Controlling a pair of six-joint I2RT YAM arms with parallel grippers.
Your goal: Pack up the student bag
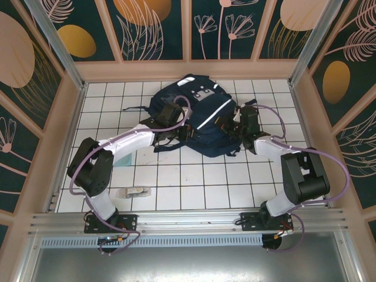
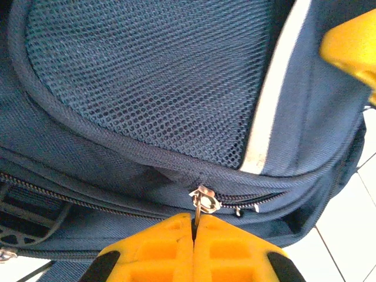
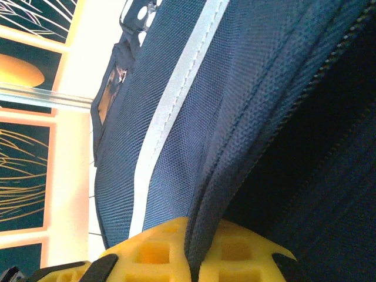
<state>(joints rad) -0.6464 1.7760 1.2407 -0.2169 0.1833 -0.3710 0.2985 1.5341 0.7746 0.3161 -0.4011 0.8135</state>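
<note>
On white tiled table [image 1: 176, 182], floral-panel walls [image 1: 154, 29] around: student bag [image 1: 197, 120] far centre; left gripper [image 2: 194, 222] pinched shut on zipper pull [image 2: 204, 200]; right gripper [image 3: 189, 241] clamped on bag's zipper-side fabric.

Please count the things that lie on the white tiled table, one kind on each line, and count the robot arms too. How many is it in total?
Backpack, navy blue: 1
Small clear packet, contents too small to tell: 1
Light-blue flat thing: 1
Robot arms: 2, the left arm and the right arm
Total: 5
</note>
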